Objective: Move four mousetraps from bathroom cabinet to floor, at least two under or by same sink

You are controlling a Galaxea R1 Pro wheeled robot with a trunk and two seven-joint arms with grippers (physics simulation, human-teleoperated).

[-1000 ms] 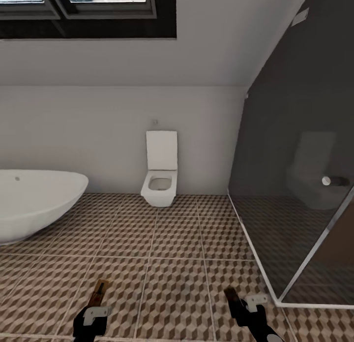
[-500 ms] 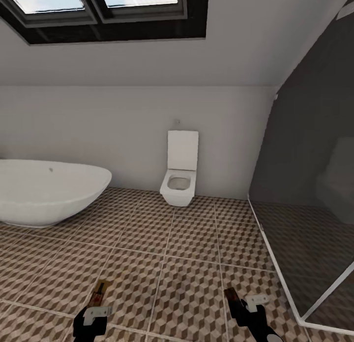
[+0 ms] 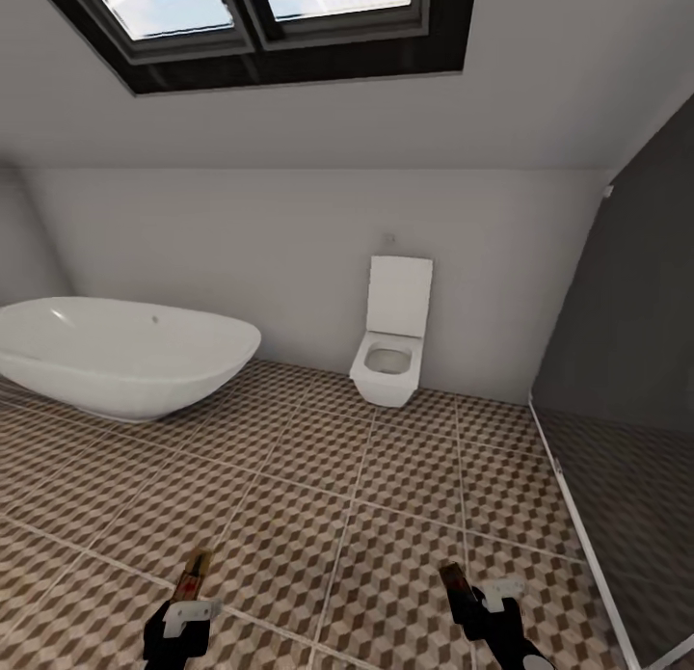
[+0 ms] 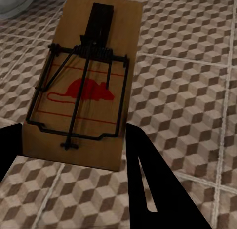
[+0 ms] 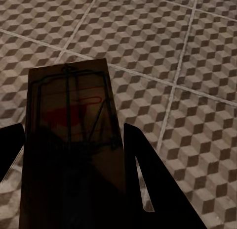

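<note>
Head view: bathroom, sloped white ceiling with a dark-framed skylight [image 3: 260, 24] at the top. Bathroom floor [image 3: 318, 477] of cube-pattern tiles runs from the near edge to the far wall. Oval white bathtub [image 3: 125, 357] stands far left on the floor. White toilet [image 3: 390, 357], lid up, sits against the far wall, right of centre. Dark glass shower screen [image 3: 627, 390] closes off the right side, its pale base rail running along the tiles.

Left end effector [image 3: 183, 607] shows at the near edge, left of centre, above the floor. A mousetrap [image 3: 193, 576] juts forward from it, its face seen foreshortened from the head. In the left wrist view the same mousetrap [image 4: 81, 90] sits between the two dark fingers [image 4: 148, 179], which are closed onto its near end; tan board, dark spring bar and wire frame, red mouse mark facing the camera. Tiles pass behind it, so it is held off the floor.

Right end effector [image 3: 477, 603] shows at the near edge, right of centre, near the shower rail. A second mousetrap [image 3: 453, 583] sticks forward from it, dark in shadow. In the right wrist view that board [image 5: 71, 140] fills the gap between the fingers [image 5: 148, 184], pinched at its near end; the red mark and wire are faint in the shade.
</note>
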